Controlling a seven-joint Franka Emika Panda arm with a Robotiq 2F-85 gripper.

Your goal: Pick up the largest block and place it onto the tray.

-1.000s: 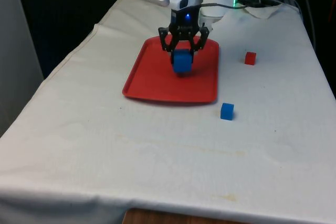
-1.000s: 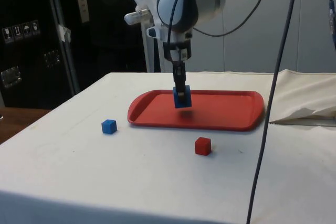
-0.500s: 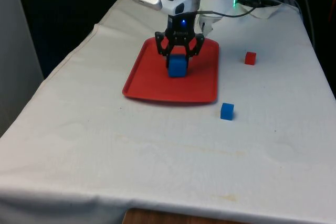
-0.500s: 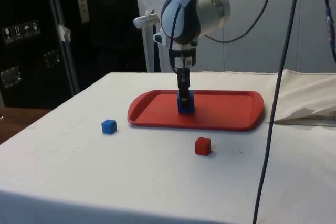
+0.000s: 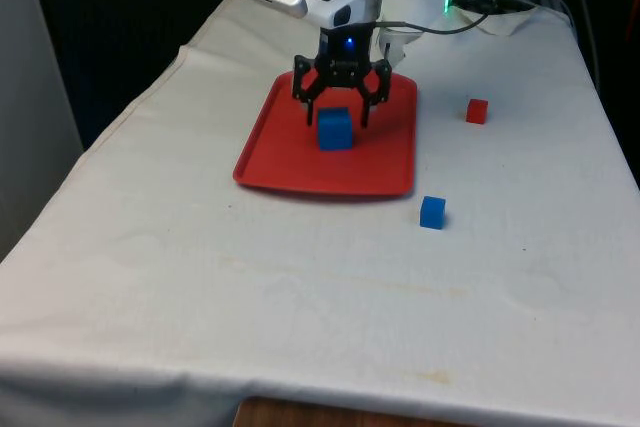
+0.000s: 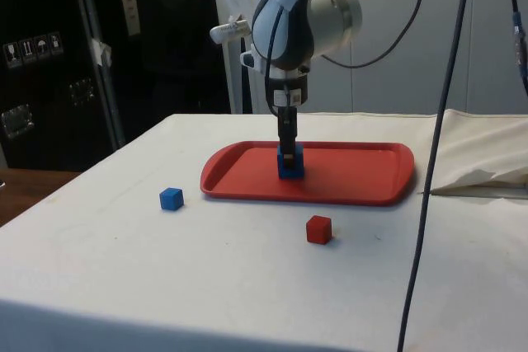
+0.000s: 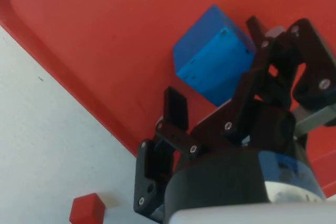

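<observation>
Largest block (image 5: 335,129), the big blue cube, sits flat on the red tray (image 5: 280,152), roughly at the tray's middle and a little toward the worktop's near end. The gripper (image 5: 340,107) hangs directly over it with its fingers spread wider than the cube and clear of its sides, holding nothing; in the wrist view the block (image 7: 212,62) lies between the two fingers (image 7: 175,109) with red tray floor showing around it. That reads as a release: the cube bears its own weight on the tray, so the placing looks done and only a straight lift of the arm seems left. The fingertips reach down past the cube's top edge, so a sideways move could knock it. On the white worktop (image 5: 300,287), a small blue cube (image 5: 432,212) lies just off the tray's near corner on the front view's right, and a small red cube (image 5: 477,111) lies farther toward that side's edge, apart from the tray. Neither stands in the arm's way.
</observation>
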